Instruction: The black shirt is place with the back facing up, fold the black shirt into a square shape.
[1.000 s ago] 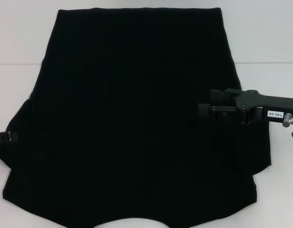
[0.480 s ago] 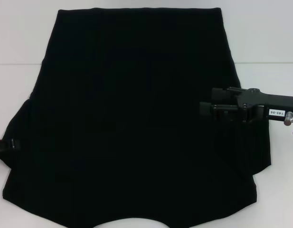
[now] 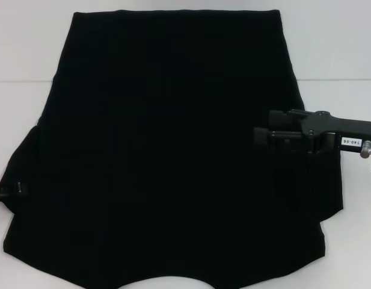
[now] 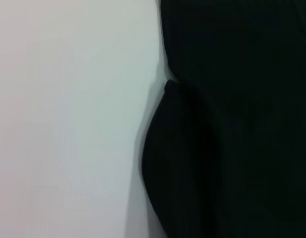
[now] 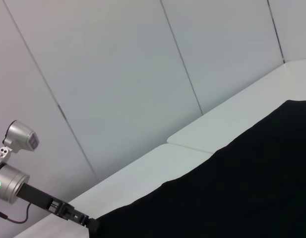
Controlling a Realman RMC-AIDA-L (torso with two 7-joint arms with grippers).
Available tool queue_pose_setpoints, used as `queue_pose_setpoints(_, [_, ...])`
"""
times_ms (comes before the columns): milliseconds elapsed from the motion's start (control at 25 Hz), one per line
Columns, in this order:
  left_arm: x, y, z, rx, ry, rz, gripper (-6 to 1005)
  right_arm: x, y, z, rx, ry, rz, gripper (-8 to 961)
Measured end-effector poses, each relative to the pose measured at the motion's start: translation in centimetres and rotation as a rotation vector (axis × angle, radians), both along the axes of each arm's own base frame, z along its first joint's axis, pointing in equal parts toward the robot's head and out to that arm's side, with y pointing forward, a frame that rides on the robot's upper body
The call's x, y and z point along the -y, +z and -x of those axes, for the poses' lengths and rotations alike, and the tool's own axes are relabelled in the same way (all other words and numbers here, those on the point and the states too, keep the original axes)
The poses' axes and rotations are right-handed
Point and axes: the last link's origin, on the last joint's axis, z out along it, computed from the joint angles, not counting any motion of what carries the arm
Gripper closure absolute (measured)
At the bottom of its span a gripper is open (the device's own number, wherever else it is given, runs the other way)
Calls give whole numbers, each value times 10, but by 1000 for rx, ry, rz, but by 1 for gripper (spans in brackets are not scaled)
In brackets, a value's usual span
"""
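Observation:
The black shirt (image 3: 167,150) lies spread over the white table, plain side up, filling most of the head view. My right gripper (image 3: 261,137) hovers over the shirt's right side and points toward its middle. Faint upright creases run through the fabric just below it. My left gripper (image 3: 8,189) is at the outer edge of the left sleeve, mostly cut off by the picture's border. The right wrist view looks across the shirt (image 5: 232,188) to the left gripper (image 5: 76,216) at the cloth's far edge. In the left wrist view, a rounded lobe of shirt (image 4: 177,163) lies against bare table.
White table (image 3: 341,48) shows around the shirt at the far left, far right and along the back. A seam line crosses the table behind the shirt. A panelled grey wall (image 5: 118,74) rises beyond the table in the right wrist view.
The left gripper has come down toward the table at the left sleeve edge. The right gripper has barely moved.

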Motion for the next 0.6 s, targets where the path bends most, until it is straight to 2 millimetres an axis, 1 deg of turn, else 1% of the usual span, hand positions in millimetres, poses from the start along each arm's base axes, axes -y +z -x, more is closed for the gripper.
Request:
queue_pose_setpoints(440, [-8, -5, -1, -38, 0, 15, 312, 0, 0, 0, -3, -1, -4, 59])
queue_pose_setpoints(560, [-10, -5, -2, -35, -2, 15, 582, 0, 0, 1, -7, 2, -4, 76])
queue_pose_setpoints(600, [-10, -5, -2, -34, -3, 14, 630, 0, 1, 1, -9, 2, -4, 82])
